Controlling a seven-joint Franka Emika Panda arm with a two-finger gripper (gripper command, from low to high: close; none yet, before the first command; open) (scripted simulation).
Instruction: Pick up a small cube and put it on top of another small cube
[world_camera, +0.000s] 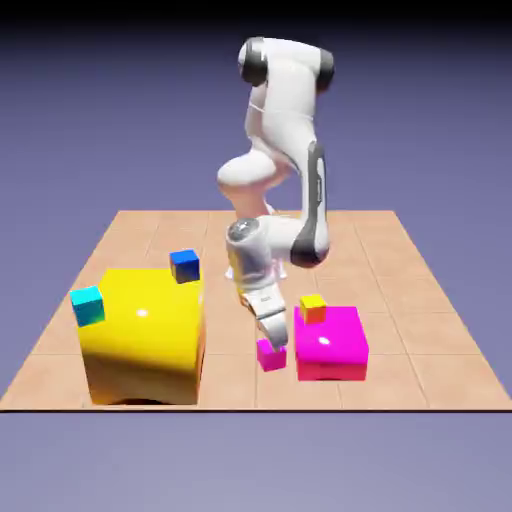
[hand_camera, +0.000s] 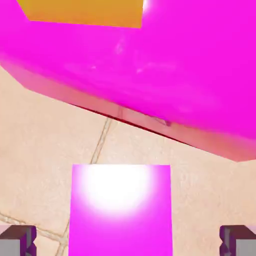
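The small magenta cube (world_camera: 270, 354) rests on the floor tiles just left of the large magenta block (world_camera: 331, 343). My gripper (world_camera: 273, 334) hangs right above it, pointing down. In the hand view the small magenta cube (hand_camera: 120, 210) shows large between the two grey fingertips (hand_camera: 17, 240), with a gap on each side, so the gripper (hand_camera: 127, 244) is open around it without touching. The small cyan cube (world_camera: 88, 305) sits at the top left corner of the big yellow block (world_camera: 145, 335), far off at the exterior view's left.
A small dark blue cube (world_camera: 185, 265) sits at the yellow block's back right corner. A small yellow-orange cube (world_camera: 313, 308) stands on the large magenta block (hand_camera: 150, 65), close to my hand; it shows as the orange cube (hand_camera: 85, 12) at the hand view's top.
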